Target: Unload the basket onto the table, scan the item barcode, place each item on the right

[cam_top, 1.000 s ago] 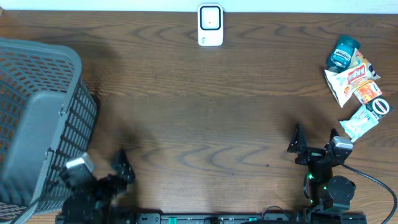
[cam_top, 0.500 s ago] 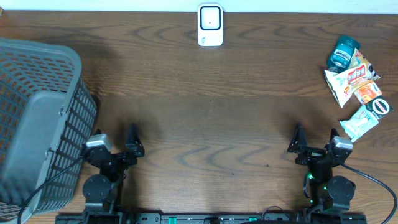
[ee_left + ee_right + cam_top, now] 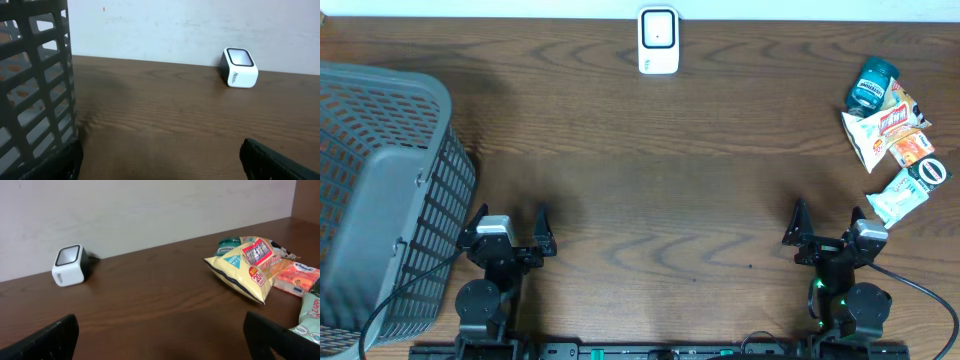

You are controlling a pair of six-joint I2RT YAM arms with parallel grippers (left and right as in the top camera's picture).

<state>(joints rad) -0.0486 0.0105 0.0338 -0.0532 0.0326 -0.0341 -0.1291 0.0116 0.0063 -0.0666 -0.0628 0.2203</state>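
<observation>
The white barcode scanner (image 3: 658,40) stands at the far edge of the table, also seen in the left wrist view (image 3: 240,67) and the right wrist view (image 3: 70,265). The items lie in a pile at the far right: a teal tub (image 3: 872,85), a yellow snack bag (image 3: 880,130) (image 3: 245,265), an orange packet (image 3: 912,148) and a green-and-white wipes pack (image 3: 905,192). My left gripper (image 3: 510,218) (image 3: 160,165) sits open near the front left, holding nothing. My right gripper (image 3: 828,225) (image 3: 162,340) is open near the front right, short of the pile, also with nothing in it.
A large grey mesh basket (image 3: 380,190) fills the left side, its wall (image 3: 35,75) close beside my left gripper. Brown wooden table (image 3: 660,180) stretches between the grippers and the scanner. A pale wall stands behind the scanner.
My left arm swung away from the basket, moving right and turning to face straight ahead. The right arm and the items have not moved.
</observation>
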